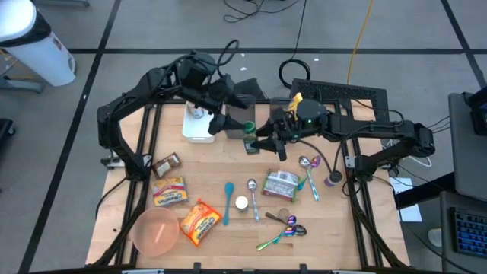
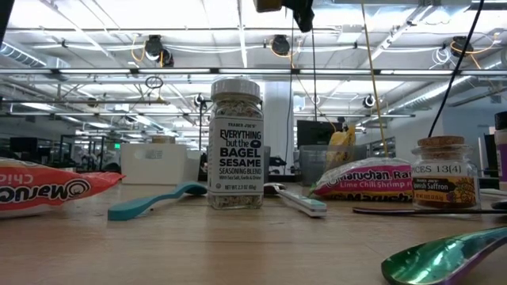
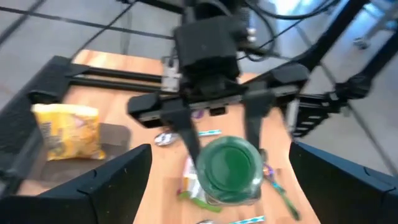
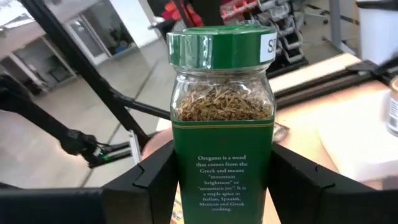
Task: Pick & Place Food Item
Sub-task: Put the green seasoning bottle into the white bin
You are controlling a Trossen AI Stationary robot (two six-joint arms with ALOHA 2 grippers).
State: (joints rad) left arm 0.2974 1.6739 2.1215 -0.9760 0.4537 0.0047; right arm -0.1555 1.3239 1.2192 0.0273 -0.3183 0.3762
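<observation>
Oregano jar (image 4: 222,118) (green lid) — dried flakes inside, in right claw (image 4: 217,186)

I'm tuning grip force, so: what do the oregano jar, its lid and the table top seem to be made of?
Oregano jar: clear and glossy, glass or hard plastic; the dried herb shows through. Its lid: smooth green plastic, by the moulded look. Table top: light wood with visible grain, matte. The right gripper is holding the jar.
</observation>
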